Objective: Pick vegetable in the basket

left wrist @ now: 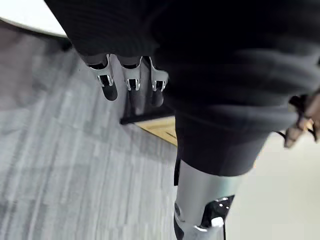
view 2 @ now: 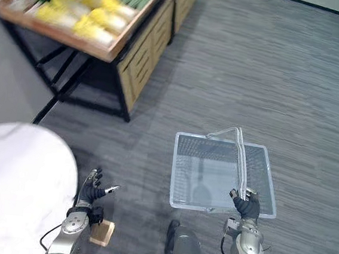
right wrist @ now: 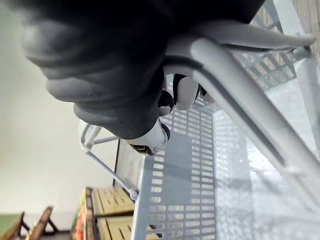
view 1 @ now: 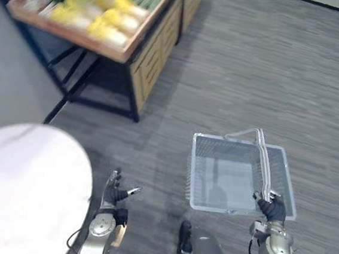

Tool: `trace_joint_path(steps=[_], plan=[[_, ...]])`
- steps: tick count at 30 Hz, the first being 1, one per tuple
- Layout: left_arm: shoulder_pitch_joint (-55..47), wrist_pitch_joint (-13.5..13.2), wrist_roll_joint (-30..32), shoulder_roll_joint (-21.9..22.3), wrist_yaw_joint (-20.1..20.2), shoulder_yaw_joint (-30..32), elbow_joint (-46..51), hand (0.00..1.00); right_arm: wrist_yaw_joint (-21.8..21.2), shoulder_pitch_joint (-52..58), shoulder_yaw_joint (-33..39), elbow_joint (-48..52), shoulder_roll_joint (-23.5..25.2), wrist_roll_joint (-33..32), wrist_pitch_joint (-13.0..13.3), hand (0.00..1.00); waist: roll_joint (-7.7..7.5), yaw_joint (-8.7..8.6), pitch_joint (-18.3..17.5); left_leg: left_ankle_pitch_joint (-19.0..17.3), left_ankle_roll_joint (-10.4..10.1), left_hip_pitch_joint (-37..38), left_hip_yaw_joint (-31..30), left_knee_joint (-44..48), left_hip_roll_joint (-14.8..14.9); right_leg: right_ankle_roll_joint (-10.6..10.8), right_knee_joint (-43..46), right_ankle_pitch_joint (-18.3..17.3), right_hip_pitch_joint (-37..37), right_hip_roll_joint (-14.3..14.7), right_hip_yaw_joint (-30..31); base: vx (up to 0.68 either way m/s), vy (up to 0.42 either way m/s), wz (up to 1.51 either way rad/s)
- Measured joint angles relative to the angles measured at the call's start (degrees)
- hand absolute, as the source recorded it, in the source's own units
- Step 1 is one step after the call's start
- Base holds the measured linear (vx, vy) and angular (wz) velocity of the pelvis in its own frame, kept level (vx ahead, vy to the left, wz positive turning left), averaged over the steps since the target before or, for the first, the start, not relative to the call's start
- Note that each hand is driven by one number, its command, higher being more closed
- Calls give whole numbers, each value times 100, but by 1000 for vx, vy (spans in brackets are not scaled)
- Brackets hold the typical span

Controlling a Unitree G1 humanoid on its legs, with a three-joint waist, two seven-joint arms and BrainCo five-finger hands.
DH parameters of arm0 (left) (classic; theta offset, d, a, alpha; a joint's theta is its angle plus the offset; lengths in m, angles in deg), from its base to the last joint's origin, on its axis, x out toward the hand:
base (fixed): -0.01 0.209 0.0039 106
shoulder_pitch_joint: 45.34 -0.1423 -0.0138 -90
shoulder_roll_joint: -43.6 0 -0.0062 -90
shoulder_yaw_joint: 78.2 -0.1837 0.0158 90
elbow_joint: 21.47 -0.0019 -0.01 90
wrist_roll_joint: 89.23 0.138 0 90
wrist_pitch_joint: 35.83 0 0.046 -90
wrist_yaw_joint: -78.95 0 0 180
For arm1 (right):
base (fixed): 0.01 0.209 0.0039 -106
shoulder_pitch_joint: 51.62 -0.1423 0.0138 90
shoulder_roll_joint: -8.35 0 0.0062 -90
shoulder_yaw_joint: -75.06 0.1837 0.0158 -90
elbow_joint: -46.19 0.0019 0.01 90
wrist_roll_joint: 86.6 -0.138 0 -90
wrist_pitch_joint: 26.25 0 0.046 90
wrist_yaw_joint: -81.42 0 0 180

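Grocery shop: wooden produce stand [view 1: 155, 53] of vegetables [view 1: 105, 19], plastic shopping basket [view 1: 192, 165], grey floor [view 1: 253, 69].

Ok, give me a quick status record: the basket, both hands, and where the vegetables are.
basket: grey mesh basket, nothing inside
right hand: right hand curled round the basket's handle
left hand: left hand free, fingers relaxed, holds nothing
vegetables: yellow and green vegetables on the wooden stand, ahead to the left, apart from the basket
other: white round table beside the left hand
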Motion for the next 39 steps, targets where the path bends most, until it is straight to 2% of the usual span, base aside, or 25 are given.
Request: trace_joint_path(steps=[3, 4, 5, 8, 9, 10, 11, 12, 13, 14, 16, 18, 20, 21, 22, 23, 24, 26, 28, 29, 31, 33, 36, 38, 39], plan=[[-129, -3, 2, 73, -4, -63, 238, 0, 10, -32, -12, 2, -79, 6, 0, 100, 94, 185, 29, -292, 23, -809, -542, -1297, -710, 143, -118, -262, 444, -33, 519, 307, 185, -93], [-227, -8, 9, 132, -13, -64, 402, 0, 32, -34, -11, 3, -200, 38, 0, 100, 167, 239, 38, -210, -106, -987, -759, -2197, -949, 249, -136, -367, 513, -50, 683, 278, 273, -76], [-304, -11, 18, 177, -39, -53, 557, 0, 84, -63, -29, 0, -351, 110, -2, 100, 309, 321, 52, 188, -240, -1090, -913, -3140, -1058, 395, -140, -498, 592, 13, 823, 218, 228, -88], [-412, -29, 77, 154, -138, 2, 742, 0, 126, -187, -192, 8, -451, 242, -11, 100, 281, 398, -19, 366, -14, -1007, -864, -3112, -1296, 541, -324, -646, 747, -172, 1189, 455, 313, -50], [-420, -40, 142, 150, -142, 20, 943, 0, 122, -195, -244, 2, -452, 280, -11, 100, 223, 404, -1, 203, 257, -1065, -851, -2891, -1412, 644, -318, -790, 797, -315, 1217, 436, 327, 7], [-471, -58, 190, 144, -133, 18, 1090, 0, 115, -192, -279, 0, -398, 341, -16, 100, 58, 424, -19, 7, 563, -957, -750, -2841, -1612, 889, -56, -955, 833, -479, 1253, 434, 299, 2], [-468, -63, 212, 134, -133, 15, 1111, 0, 109, -192, -292, -3, -364, 380, -24, 100, -22, 429, -25, -88, 648, -869, -699, -2828, -1721, 1085, 369, -1075, 722, -577, 1275, 461, 219, 2], [-456, -62, 217, 138, -139, -23, 1110, 0, 100, -193, -291, -24, -322, 485, -30, 100, -68, 419, -20, -288, 688, -662, -673, -2760, -1878, 1710, 1530, -1142, 374, -716, 1289, 577, 193, 8], [-452, -59, 225, 82, -140, -81, 1111, 0, 87, -211, -315, -102, -267, 601, -28, 100, -95, 393, -3, -436, 838, -325, -697, -2771, -1986, 1996, 2798, -862, -66, -784, 1328, 483, 157, 13], [-445, -57, 234, 50, -145, -117, 1113, 0, 88, -224, -355, -177, -244, 631, -29, 100, -107, 380, 5, -508, 888, -124, -713, -2808, -2023, 1916, 3349, -781, -212, -815, 1280, 643, 122, 15], [-401, -59, 304, -40, -269, -273, 1116, 0, 81, -272, -533, -401, -207, 766, -31, 100, -71, 314, -4, -599, 947, 670, -913, -3237, -2052, 1155, 4132, -900, -720, -848, 709, 628, 30, 23], [-300, -63, 412, -51, -355, -287, 1117, 0, 59, -317, -636, -397, -200, 827, -30, 100, -8, 229, 16, -597, 945, 1147, -1091, -3680, -1936, 816, 3802, -1081, -1222, -739, 295, 598, -56, 30], [-146, -63, 462, -41, -391, -320, 1089, 0, -31, -370, -650, -396, -203, 824, -29, 100, 88, 221, 66, -607, 908, 1439, -1207, -3769, -1710, 760, 2878, -1042, -1686, -435, 206, 601, -116, 26], [-55, -67, 465, -40, -400, -319, 1044, 0, -32, -387, -648, -396, -209, 824, -28, 100, 127, 199, 71, -630, 814, 1553, -1265, -3739, -1583, 740, 2074, -762, -1824, -252, 278, 639, -191, 42], [49, -88, 503, -65, -429, -326, 986, 0, -33, -374, -650, -390, -215, 822, -28, 100, 91, 158, 34, -720, 505, 1689, -1337, -3652, -1501, 704, 644, 75, -1773, -64, 520, 810, -268, 76], [96, -105, 593, -13, -493, -323, 845, 0, -28, -318, -633, -391, -322, 817, -23, 100, 117, 58, 8, -886, 205, 1934, -1606, -3486, -1424, 617, 59, 1488, -1559, 2, 737, 688, -236, 48], [190, -81, 623, 75, -510, -315, 735, 0, -23, -404, -631, -445, -415, 816, -30, 100, 337, 132, 18, -843, 174, 1921, -1632, -3373, -1254, 541, 250, 1451, -1593, 169, 677, 632, -194, 37], [286, -90, 677, 177, -487, -301, 719, 0, -9, -437, -568, -332, -354, 777, -31, 100, 327, 88, 13, 64, -32, 1789, -1779, -2792, -1296, 439, 886, 667, -1477, 23, 638, 679, -223, 37], [286, -102, 677, 302, -487, -313, 778, 0, -6, -239, -568, -228, -327, 777, -33, 100, 335, 77, 26, 711, -40, 1532, -1762, -1944, -1191, 390, 908, 333, -1076, -66, 431, 437, -155, 62], [150, -128, 681, 413, -484, -330, 968, 0, 26, 72, -595, 68, -185, 782, -43, 100, 288, 171, 62, 1403, -82, 960, -1594, -532, -823, 300, 651, 88, -491, -48, 235, 393, -123, 57], [-18, -140, 682, 399, -481, -413, 1242, 0, 196, 300, -592, 377, -67, 776, -58, 100, 304, 262, 90, 862, 6, 99, -1166, 772, -280, 147, 262, -95, 192, 78, -45, 478, -164, 52], [-298, -168, 686, 394, -481, -429, 1435, 0, 247, 339, -577, 618, -29, 660, -54, 100, 263, 375, 84, 391, 33, -466, -713, 787, -155, 53, 19, -271, 650, 72, -109, 365, -114, 27], [-451, -157, 754, 396, -484, -427, 1457, 0, 222, 256, -432, 651, -97, 660, 88, 100, 275, 468, 60, 35, 47, -895, 41, -974, -392, 185, -229, -504, 1179, -19, -304, 402, -6, 35], [-422, -158, 910, 417, -504, -425, 1550, 0, 223, 99, -246, 212, -213, 657, 194, 100, 388, 449, -29, 329, -60, -888, 791, -2603, -711, 385, -355, -754, 1575, -119, -614, 470, 98, 69], [-425, -157, 926, 425, -516, -424, 1617, 0, 222, 67, -213, 84, -261, 658, 199, 100, 438, 445, -62, 565, 72, -875, 978, -2944, -775, 473, -382, -823, 1663, -113, -672, 472, 122, 54]])
